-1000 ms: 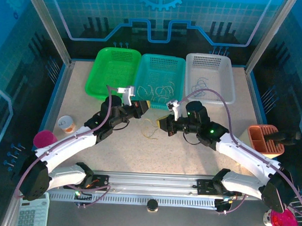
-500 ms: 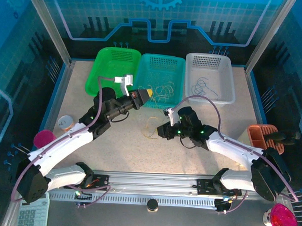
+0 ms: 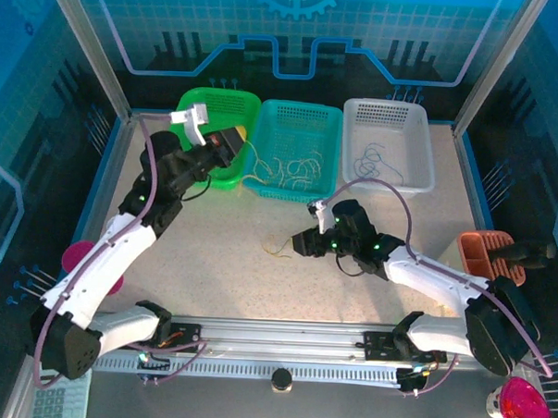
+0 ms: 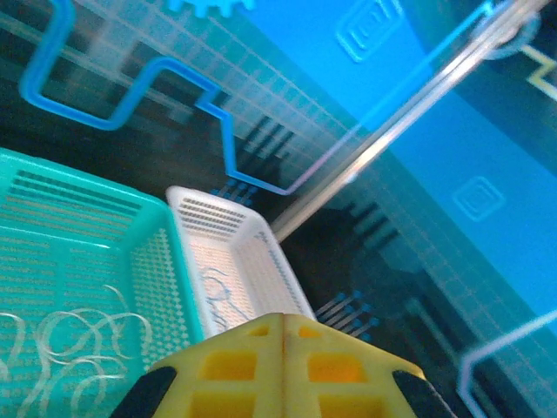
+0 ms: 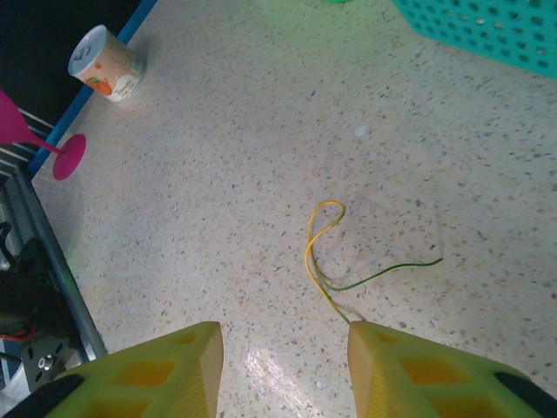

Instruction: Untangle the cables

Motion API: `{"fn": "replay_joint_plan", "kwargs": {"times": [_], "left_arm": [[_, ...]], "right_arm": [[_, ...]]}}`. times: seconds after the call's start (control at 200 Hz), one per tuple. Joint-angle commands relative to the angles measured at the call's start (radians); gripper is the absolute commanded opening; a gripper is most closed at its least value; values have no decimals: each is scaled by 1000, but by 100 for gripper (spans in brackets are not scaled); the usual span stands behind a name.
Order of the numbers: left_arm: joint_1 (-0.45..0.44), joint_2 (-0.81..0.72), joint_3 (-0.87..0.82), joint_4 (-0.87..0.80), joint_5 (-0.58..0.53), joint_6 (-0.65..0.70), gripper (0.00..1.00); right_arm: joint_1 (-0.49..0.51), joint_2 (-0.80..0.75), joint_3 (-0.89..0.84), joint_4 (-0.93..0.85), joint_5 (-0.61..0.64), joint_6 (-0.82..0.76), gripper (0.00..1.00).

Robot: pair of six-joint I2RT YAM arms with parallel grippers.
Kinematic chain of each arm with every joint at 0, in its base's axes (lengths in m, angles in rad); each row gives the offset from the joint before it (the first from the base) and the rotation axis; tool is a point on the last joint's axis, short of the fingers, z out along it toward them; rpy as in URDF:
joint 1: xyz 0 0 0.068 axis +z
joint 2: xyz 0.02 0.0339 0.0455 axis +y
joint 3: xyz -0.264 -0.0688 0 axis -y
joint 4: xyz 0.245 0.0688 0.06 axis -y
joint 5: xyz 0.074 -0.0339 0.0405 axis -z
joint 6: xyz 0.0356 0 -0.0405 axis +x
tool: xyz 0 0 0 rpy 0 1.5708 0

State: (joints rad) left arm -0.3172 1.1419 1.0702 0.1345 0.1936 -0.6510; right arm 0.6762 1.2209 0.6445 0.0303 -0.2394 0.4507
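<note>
My left gripper (image 3: 232, 145) is raised over the green basket (image 3: 195, 108), its yellow fingers pressed shut (image 4: 283, 318). A hair-thin pale cable (image 3: 248, 161) seems to trail from its tip towards the teal basket (image 3: 297, 110). Whitish cables (image 3: 290, 165) (image 4: 78, 335) lie in that teal basket (image 4: 87, 226). Dark blue cables (image 3: 374, 162) (image 4: 218, 292) lie in the white basket (image 3: 390, 107) (image 4: 252, 252). My right gripper (image 3: 301, 242) (image 5: 283, 335) is open low over the table. Just ahead of it lie a looped yellow cable (image 5: 320, 244) (image 3: 277, 251) and a dark green one (image 5: 392, 270); the yellow end reaches its right fingertip (image 5: 357, 331).
An orange-labelled cup (image 5: 106, 63) and a pink glass (image 5: 35, 131) (image 3: 82, 256) stand at the table's left edge. An orange holder (image 3: 490, 255) sits at the right edge, with another pink glass (image 3: 520, 405) at the near right corner.
My left gripper rose from the table's middle and swung back and left over the green basket. My right gripper drew back, lowered and now faces the remaining wires, fewer than before.
</note>
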Motion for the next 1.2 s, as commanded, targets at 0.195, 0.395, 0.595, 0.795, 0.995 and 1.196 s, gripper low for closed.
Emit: {"fn": "replay_joint_plan", "kwargs": {"times": [0.195, 0.395, 0.595, 0.795, 0.995, 1.196], "left_arm": [[168, 183, 119, -78, -52, 69, 0], [245, 311, 178, -71, -72, 98, 0], [295, 440, 248, -113, -90, 152, 3], [342, 493, 291, -151, -34, 149, 58], [343, 455, 300, -150, 21, 132, 99], [327, 367, 226, -99, 84, 62, 99]], "right_arm": [[-35, -86, -29, -68, 35, -3, 46], [-50, -138, -41, -106, 47, -5, 49], [-59, -153, -42, -127, 46, -6, 49], [-63, -167, -40, -139, 46, -8, 51], [-64, -152, -40, -125, 36, -9, 52], [-63, -113, -42, -99, 23, 0, 52]]}}
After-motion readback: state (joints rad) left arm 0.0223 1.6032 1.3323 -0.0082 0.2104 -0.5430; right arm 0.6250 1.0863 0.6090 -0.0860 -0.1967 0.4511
